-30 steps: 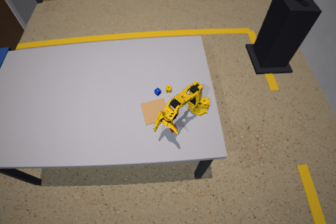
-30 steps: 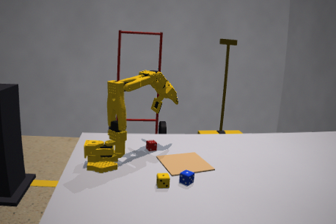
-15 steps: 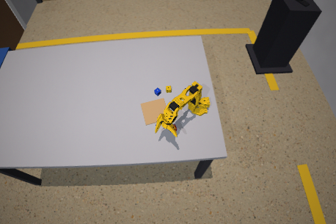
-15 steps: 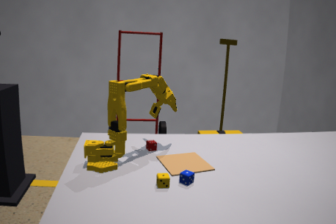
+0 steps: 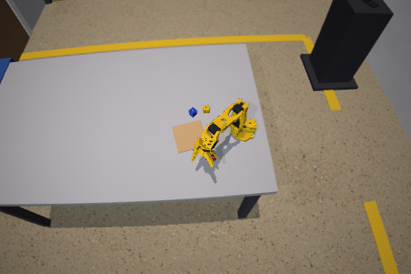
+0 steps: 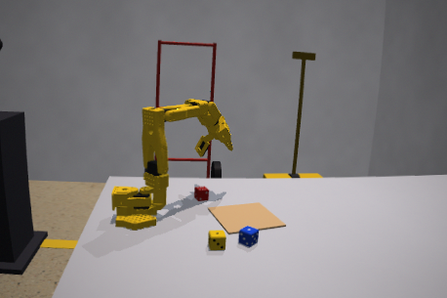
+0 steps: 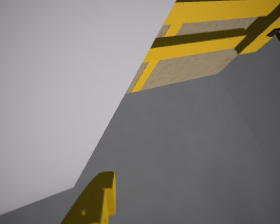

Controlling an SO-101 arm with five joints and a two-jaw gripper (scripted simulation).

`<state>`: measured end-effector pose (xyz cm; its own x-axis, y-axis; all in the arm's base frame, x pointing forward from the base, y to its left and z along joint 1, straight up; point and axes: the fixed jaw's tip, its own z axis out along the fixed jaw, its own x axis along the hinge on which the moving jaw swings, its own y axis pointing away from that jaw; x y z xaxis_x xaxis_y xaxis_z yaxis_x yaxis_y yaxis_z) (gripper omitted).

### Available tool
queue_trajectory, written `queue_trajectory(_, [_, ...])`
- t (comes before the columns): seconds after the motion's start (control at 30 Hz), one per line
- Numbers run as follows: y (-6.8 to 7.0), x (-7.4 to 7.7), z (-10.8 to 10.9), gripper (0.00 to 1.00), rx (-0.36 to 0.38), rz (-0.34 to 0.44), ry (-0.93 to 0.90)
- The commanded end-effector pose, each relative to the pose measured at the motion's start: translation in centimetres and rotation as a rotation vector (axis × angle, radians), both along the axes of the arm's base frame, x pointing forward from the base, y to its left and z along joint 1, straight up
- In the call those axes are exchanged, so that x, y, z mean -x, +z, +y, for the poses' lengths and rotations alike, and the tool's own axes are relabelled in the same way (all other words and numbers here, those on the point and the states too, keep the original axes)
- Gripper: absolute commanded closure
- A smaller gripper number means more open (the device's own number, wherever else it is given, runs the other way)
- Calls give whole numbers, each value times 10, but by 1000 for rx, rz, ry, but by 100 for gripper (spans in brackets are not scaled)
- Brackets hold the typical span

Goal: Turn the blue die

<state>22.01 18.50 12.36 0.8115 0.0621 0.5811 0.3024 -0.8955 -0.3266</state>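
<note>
The blue die lies on the table just off the tan mat, close to the mat's edge and next to the yellow die. The red die sits on the table on the mat's other side, near the arm's base. My gripper is open and empty, held high in the air above the red die. The wrist view shows one yellow finger, the bare table top, the wall and the floor, and no dice. The numbers on top are too small to read.
The arm's base stands near the table's right edge. Off the table there are a black pedestal, a red hand truck and a post on a yellow base.
</note>
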Motion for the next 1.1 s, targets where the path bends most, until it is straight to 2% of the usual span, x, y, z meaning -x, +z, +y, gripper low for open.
queue_trajectory(0.0, [27,1,0,7,-120,-40,-60])
queue_trajectory(0.07, [27,1,0,7,-120,-40,-60])
queue_trajectory(0.57, [12,24,-14,18,-343,226,-420])
queue_trajectory(0.63, [12,24,-14,18,-343,226,-420])
queue_trajectory(1.07, [-7,49,-29,30,-580,510,-846])
